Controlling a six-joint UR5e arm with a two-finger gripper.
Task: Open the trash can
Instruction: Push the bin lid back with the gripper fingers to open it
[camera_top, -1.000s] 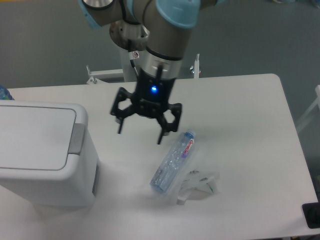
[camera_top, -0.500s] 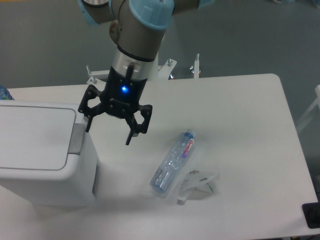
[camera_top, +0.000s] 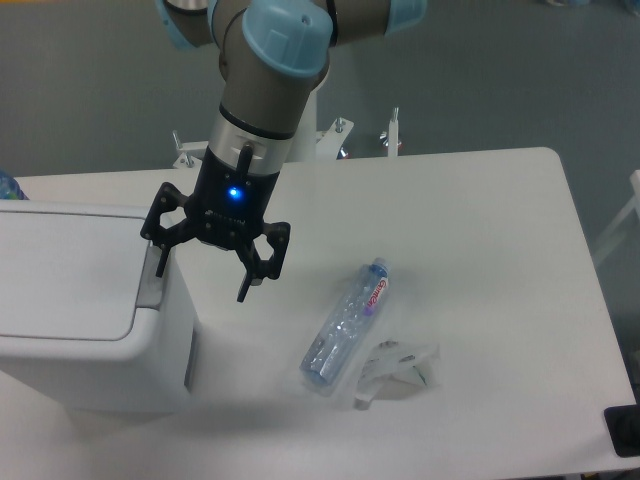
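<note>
Your arm reaches in from top of view, wrist angled down and slightly left. Gripper (camera_top: 203, 272) hangs with jaws spread wide, nothing between them. One fingertip (camera_top: 161, 269) points down at left, other lower at right. Blue light glows on gripper body.

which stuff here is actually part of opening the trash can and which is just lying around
Part of the job:
- trash can, lid shut
- its grey latch tab
- gripper, open, beside the tab

Just lying about:
- plastic bottle on its side
- white plastic piece next to the bottle
</note>
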